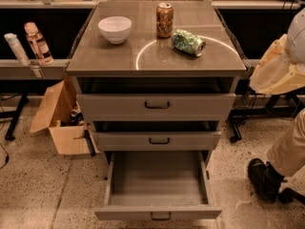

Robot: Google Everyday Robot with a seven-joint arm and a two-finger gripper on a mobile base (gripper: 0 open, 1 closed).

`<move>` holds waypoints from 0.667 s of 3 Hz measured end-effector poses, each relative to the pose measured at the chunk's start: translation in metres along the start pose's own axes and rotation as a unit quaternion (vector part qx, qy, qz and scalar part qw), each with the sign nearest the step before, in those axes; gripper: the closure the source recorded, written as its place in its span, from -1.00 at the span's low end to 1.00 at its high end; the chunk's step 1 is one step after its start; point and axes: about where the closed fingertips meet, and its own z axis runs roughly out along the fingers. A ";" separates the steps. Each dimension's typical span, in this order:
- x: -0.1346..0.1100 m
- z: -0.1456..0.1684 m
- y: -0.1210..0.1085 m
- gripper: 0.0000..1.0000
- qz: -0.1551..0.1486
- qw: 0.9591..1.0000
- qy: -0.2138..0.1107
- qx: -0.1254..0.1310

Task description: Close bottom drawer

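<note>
The grey cabinet [119,61] fills the middle of the view, sitting on a speckled floor [33,190]. The bottom drawer [157,180] is pulled well out toward the camera, with its grey tray floor showing. Its narrow front runs left to right along the lower edge of the view, and its small dark handle [160,217] faces the viewer. The middle drawer [190,140] and top drawer [200,106] above it sit much further in.

At the right edge there's a big cream-coloured shape [279,73], part of the robot's arm. I can't tell how the gripper's fingers are set.

An open cardboard box [55,116] sits on the floor just left of the cabinet. A tan trouser leg [291,144] and dark shoe [263,179] stand to the right of the open drawer, apart from it.

On the cabinet top there's a white bowl [115,29] back left; an upright brownish can [165,19] near the middle; and a dented green can [188,42] lying on its side just right of that one. Two bottles [37,43] lean on a ledge at far left.
</note>
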 end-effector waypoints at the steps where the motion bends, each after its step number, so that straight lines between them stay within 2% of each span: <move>1: -0.004 0.012 0.015 1.00 -0.040 0.999 -0.034 -0.015; 2: 0.004 0.038 0.041 1.00 -0.026 0.999 -0.035 0.000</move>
